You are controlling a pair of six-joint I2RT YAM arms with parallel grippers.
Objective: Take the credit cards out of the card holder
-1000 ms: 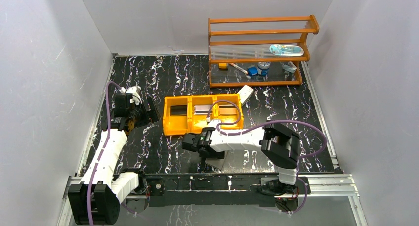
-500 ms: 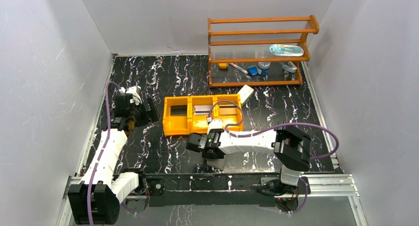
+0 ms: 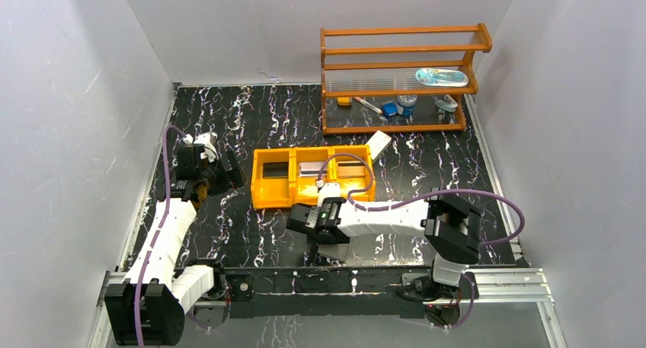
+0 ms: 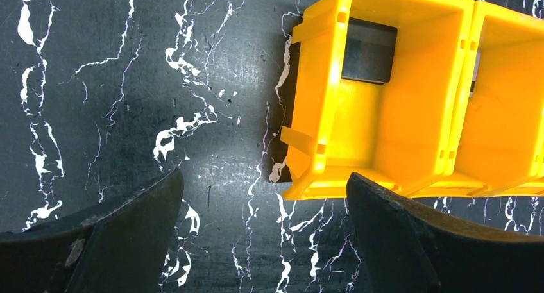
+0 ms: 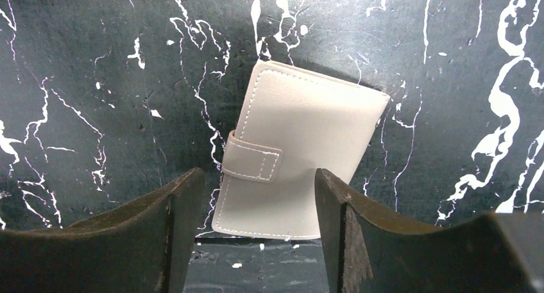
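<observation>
Start with the orange tray (image 3: 267, 199) in the middle of the table (image 3: 251, 119) — three compartments side by side. You'll find a dark card (image 3: 273, 170) lying flat in the left one, a grey card (image 3: 311, 170) in the middle one and what looks like a brownish card (image 3: 352, 170) in the right one. A white box (image 3: 378, 142) lies just beside the tray's far right corner. The wooden shelf (image 3: 400, 51) at the back holds a few small items too tiny to name.

The wallet (image 5: 308, 145) is on the table just in front of the tray, under your right gripper (image 5: 256, 177). It's folded shut, pale greyish-beige with stitched edges, with a strap tab wrapped over one long edge, and it lies flat and slightly askew. The right fingers stand apart over it, gripping nothing — you can't tell whether they touch it. Your left gripper (image 4: 263, 177) hangs spread wide by the tray's left end, holding nothing.
</observation>
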